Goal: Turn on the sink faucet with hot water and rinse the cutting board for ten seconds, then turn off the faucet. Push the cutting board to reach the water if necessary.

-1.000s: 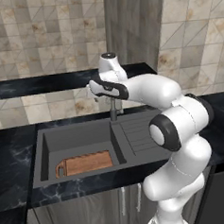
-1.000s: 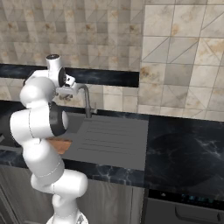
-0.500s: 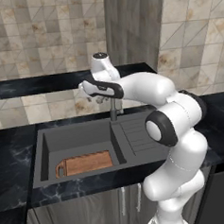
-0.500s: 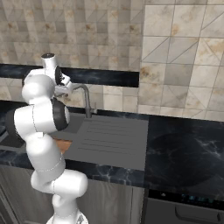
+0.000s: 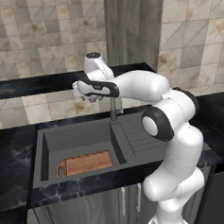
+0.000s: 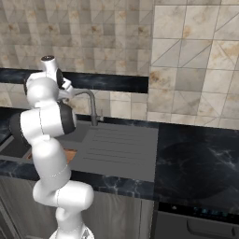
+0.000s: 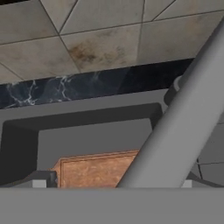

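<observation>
The sink faucet (image 5: 114,109) stands behind the sink (image 5: 45,147), its post (image 6: 94,112) bending into a spout that points left. My gripper (image 5: 85,94) is at the spout's end, above the basin's back edge, also seen at the hand (image 6: 66,91). In the hand view the spout (image 7: 183,118) crosses diagonally between my widely spread fingertips (image 7: 39,178), so the gripper (image 7: 113,181) is open. The cutting board (image 5: 86,163) lies flat at the basin's front, also visible from the hand (image 7: 96,170) and as an orange sliver (image 6: 70,154). The water is out of view.
Black marble counter (image 5: 13,158) surrounds the sink; the ribbed drainboard (image 6: 121,144) lies right of the basin. A dark cooktop area (image 6: 196,163) is further right. Tiled wall with a dark ledge (image 6: 116,83) runs close behind the faucet.
My hand has swung left over the basin's back edge, and the faucet spout has turned left with it. The cutting board has not moved.
</observation>
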